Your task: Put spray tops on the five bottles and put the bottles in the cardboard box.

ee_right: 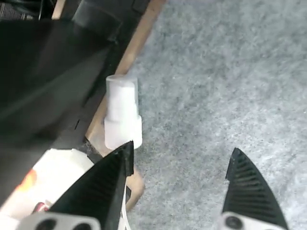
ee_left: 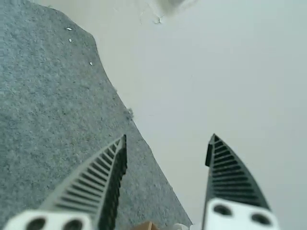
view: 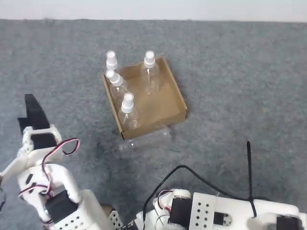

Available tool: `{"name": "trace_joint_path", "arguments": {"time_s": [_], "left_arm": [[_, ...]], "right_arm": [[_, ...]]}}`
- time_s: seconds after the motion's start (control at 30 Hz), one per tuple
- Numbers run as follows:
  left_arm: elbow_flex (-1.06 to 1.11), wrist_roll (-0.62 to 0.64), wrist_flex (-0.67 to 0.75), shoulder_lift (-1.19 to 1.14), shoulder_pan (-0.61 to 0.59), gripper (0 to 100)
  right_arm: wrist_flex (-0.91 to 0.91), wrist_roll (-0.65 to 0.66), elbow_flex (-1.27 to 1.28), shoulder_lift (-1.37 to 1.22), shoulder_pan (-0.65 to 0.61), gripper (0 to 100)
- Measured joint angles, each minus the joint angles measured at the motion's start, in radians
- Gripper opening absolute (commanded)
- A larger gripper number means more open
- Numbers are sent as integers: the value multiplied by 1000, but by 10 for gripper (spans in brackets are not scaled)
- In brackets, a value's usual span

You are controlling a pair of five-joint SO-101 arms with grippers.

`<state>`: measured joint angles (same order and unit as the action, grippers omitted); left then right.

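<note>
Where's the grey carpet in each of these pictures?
High view: the grey carpet lies under the cardboard box, ending at a pale strip.
Left wrist view: the grey carpet lies beyond the left gripper, ending at a pale surface.
Right wrist view: the grey carpet lies beside the spray top.
Shared landmark: the grey carpet's pale-bordered edge.

Our left arm [view: 45,191] stands at the near left in the high view, with its wrist raised. Our left gripper [ee_left: 165,163] points away from the base, and its two ribbed black fingers [ee_left: 108,177] are spread well apart with nothing between them. Our right arm [view: 230,211] lies folded low along the near edge. Our right gripper [ee_right: 182,177] faces downward, its fingers likewise parted and holding nothing.
</note>
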<state>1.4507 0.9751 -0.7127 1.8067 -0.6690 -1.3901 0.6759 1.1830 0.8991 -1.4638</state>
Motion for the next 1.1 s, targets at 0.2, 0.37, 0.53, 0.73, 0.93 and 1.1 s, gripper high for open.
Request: {"name": "trace_joint_path", "arguments": {"time_s": [0.2,0.37,0.53,0.73,0.93,1.1], "left_arm": [[0,0,0,0,-69,250],[0,0,0,0,-66,250],[0,0,0,0,-72,250],[0,0,0,0,-72,250],[0,0,0,0,-72,250],[0,0,0,0,-72,250]], "right_arm": [[-12,43,0,0,63,262],[-57,52,-23,0,92,262],[-112,55,-94,0,147,262],[-121,55,-153,0,233,262],[-123,55,-253,0,290,263],[-84,6,-311,0,341,263]]}}
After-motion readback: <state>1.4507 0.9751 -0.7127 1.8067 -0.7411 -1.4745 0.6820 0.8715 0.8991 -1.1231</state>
